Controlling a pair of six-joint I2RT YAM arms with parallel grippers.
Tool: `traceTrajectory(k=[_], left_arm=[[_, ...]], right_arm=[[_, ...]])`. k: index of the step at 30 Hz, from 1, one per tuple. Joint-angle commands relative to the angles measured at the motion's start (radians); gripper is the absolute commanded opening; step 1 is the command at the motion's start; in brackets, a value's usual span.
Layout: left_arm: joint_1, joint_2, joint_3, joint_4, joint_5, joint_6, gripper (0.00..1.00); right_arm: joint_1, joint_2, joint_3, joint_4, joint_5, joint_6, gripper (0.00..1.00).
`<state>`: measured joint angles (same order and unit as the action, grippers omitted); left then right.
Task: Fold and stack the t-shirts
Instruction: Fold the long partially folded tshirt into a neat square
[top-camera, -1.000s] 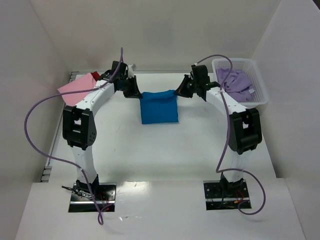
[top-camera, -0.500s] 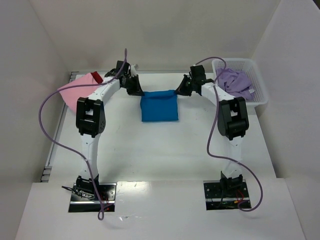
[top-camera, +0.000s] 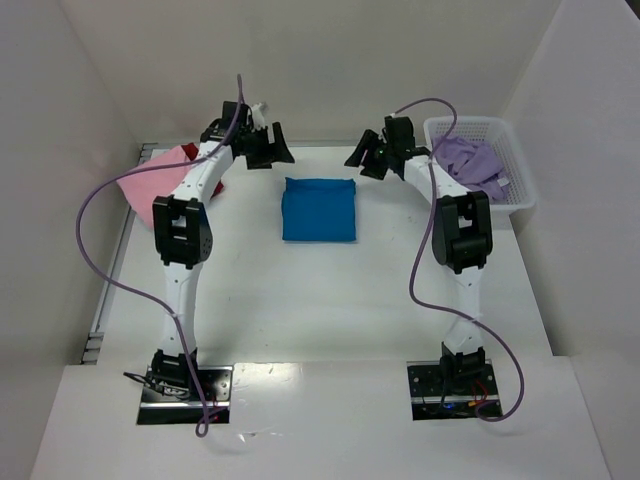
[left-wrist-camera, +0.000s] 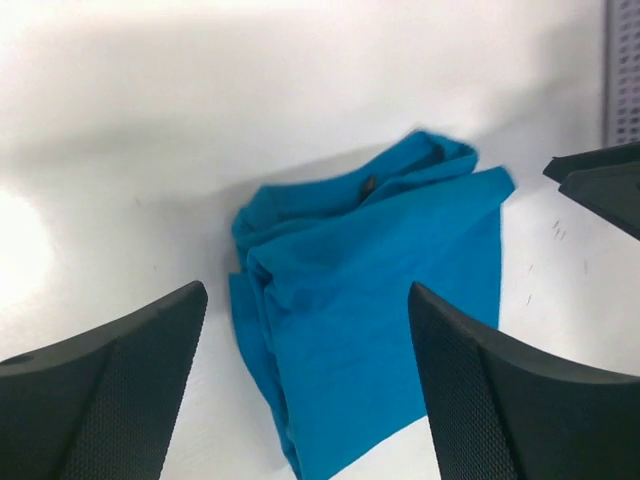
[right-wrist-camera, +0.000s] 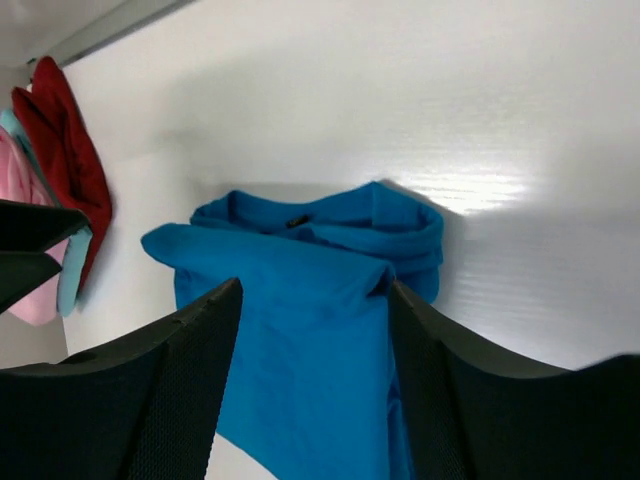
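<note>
From high above and behind the two arm bases (top-camera: 185, 385), looked down and forward across the whole table (top-camera: 330, 300), out to the white basket (top-camera: 521, 196). From the left wrist, peered down at close range between its fingers (left-wrist-camera: 110, 400) onto the blue t-shirt (left-wrist-camera: 380, 300). From the right wrist, faced that same shirt just as closely from the opposite side, red t-shirt (right-wrist-camera: 60, 140) at the left edge. Shared across all three: the blue t-shirt.
</note>
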<state>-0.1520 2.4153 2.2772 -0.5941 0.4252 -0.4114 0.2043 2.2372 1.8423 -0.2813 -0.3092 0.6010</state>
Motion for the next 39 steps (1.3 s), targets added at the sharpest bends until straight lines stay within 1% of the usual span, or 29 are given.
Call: traceTrajectory(k=[1, 2, 3, 5, 6, 7, 8, 9, 10, 11, 12, 13, 15, 17, 20, 24, 28, 31, 34, 39], left_arm=[[0.012, -0.015, 0.076, -0.003, 0.041, 0.034, 0.90], [0.012, -0.025, 0.076, -0.003, 0.059, 0.048, 0.91], [0.012, -0.025, 0.076, -0.003, 0.120, 0.062, 0.91], [0.012, -0.036, 0.076, 0.024, 0.202, 0.071, 0.90], [0.012, -0.036, 0.076, 0.037, 0.230, 0.071, 0.87], [0.012, -0.036, 0.061, 0.046, 0.263, 0.085, 0.73], [0.000, -0.036, 0.044, 0.057, 0.264, 0.085, 0.61], [-0.012, -0.036, 0.032, 0.057, 0.264, 0.085, 0.51], [-0.012, -0.036, 0.019, 0.071, 0.264, 0.085, 0.42], [-0.023, -0.036, 0.009, 0.083, 0.277, 0.085, 0.35], [-0.035, -0.036, -0.008, 0.097, 0.287, 0.074, 0.21], [-0.035, -0.036, -0.051, 0.134, 0.299, 0.063, 0.19], [-0.046, -0.036, -0.093, 0.177, 0.299, 0.048, 0.19], [-0.046, -0.024, -0.126, 0.218, 0.299, 0.036, 0.19], [-0.055, -0.002, -0.149, 0.240, 0.287, 0.025, 0.17], [-0.055, -0.002, -0.199, 0.292, 0.201, 0.016, 0.17], [-0.024, 0.028, -0.209, 0.315, 0.201, -0.013, 0.17], [-0.015, 0.071, -0.173, 0.315, 0.192, -0.013, 0.17], [-0.004, 0.117, -0.102, 0.272, 0.181, -0.013, 0.20], [0.005, 0.172, -0.015, 0.217, 0.150, -0.004, 0.20]], right_arm=[[-0.014, -0.020, 0.071, 0.008, 0.028, -0.027, 0.67], [-0.014, -0.030, 0.071, 0.008, 0.028, -0.027, 0.67], [-0.014, -0.039, 0.071, 0.008, 0.028, -0.027, 0.67], [-0.014, -0.073, 0.058, 0.040, 0.007, -0.027, 0.58], [-0.014, -0.082, 0.043, 0.056, -0.019, -0.027, 0.52], [-0.014, -0.082, 0.034, 0.070, -0.030, -0.017, 0.27], [-0.014, -0.094, 0.015, 0.094, -0.039, -0.007, 0.14], [-0.014, -0.094, 0.015, 0.094, -0.053, -0.007, 0.05], [-0.014, -0.085, 0.015, 0.094, -0.095, 0.002, 0.00], [-0.014, -0.076, 0.006, 0.094, -0.123, 0.002, 0.00], [-0.014, -0.061, 0.006, 0.103, -0.148, 0.002, 0.00], [-0.014, -0.060, -0.008, 0.103, -0.180, 0.002, 0.00], [-0.014, -0.051, -0.057, 0.160, -0.192, 0.011, 0.00], [-0.003, -0.051, -0.083, 0.172, -0.192, 0.020, 0.00], [-0.003, -0.016, -0.083, 0.163, -0.202, 0.011, 0.00], [-0.003, 0.035, -0.060, 0.139, -0.162, -0.007, 0.00], [-0.003, 0.059, -0.060, 0.148, -0.153, -0.007, 0.00], [-0.003, 0.101, -0.025, 0.137, -0.153, -0.007, 0.00], [-0.003, 0.130, 0.018, 0.114, -0.140, -0.017, 0.00], [-0.003, 0.156, 0.052, 0.105, -0.119, -0.026, 0.00]])
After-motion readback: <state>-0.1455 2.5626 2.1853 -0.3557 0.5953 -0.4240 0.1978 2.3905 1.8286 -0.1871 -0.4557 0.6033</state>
